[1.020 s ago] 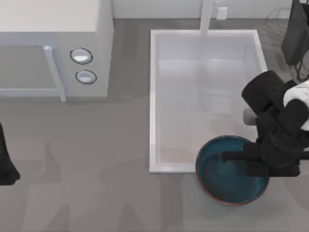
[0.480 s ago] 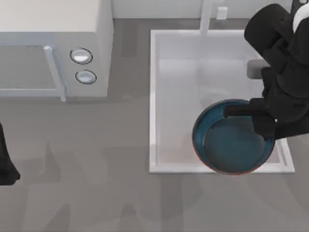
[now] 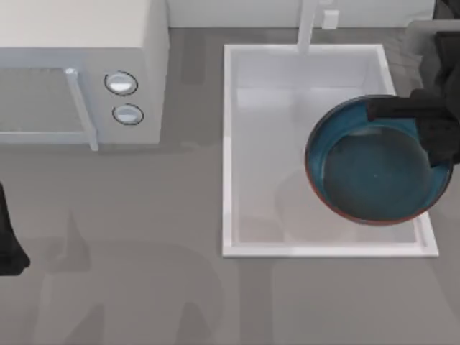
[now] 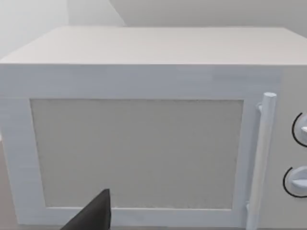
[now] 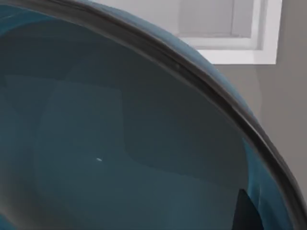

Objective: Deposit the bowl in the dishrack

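The bowl (image 3: 374, 169), dark teal inside with a thin reddish-brown rim, hangs over the right half of the white basin (image 3: 231, 144), its right side reaching past the basin's right wall. My right gripper (image 3: 384, 109) reaches in from the table's right edge and is shut on the bowl's right rim, one finger lying inside it. In the right wrist view the bowl's glossy inside (image 5: 120, 158) is very close, with a corner of the basin (image 5: 240, 48) beyond it. The dishrack is out of view. My left arm (image 3: 8, 241) is parked at the left edge.
A white microwave (image 3: 79, 72) with two knobs stands at the back left; its door and handle (image 4: 261, 158) face the left wrist camera. A white faucet post (image 3: 307, 25) rises behind the basin. Bare grey counter lies in front.
My right gripper has carried the bowl from the basin's front edge toward the back and right. The bowl now looks larger, so it is higher. The left arm has not moved.
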Controlling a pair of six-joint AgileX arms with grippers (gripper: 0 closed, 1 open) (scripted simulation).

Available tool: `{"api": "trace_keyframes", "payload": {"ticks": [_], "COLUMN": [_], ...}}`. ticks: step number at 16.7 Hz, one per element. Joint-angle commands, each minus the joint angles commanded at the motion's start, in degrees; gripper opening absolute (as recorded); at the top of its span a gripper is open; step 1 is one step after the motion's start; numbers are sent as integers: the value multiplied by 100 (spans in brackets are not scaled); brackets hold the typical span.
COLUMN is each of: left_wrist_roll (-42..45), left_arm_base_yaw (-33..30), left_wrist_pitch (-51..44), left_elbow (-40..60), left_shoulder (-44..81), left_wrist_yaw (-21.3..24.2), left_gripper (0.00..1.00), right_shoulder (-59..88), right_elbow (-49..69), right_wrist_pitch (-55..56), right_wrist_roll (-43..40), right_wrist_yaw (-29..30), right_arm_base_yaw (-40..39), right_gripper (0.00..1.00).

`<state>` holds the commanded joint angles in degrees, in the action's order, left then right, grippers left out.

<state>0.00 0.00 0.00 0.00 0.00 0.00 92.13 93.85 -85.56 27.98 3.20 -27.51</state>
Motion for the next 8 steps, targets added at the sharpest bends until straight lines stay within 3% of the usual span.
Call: {"api": "trace_keyframes", "payload": {"ticks": [5,8], "left_wrist_roll": [0,0], "left_arm_base_yaw": [0,0], "left_wrist_pitch": [0,0], "left_elbow": [0,0], "left_shoulder": [0,0], "left_wrist_yaw": [0,0], "left_gripper": [100,100], "right_shoulder": [-3,-246], "right_elbow": [-80,-414], "right_wrist_pitch": [84,628], "right_wrist_roll": [0,-167], "right_wrist_yaw": [-13,-277], "right_arm_base_yaw": [38,567], "right_gripper": [0,0]}}
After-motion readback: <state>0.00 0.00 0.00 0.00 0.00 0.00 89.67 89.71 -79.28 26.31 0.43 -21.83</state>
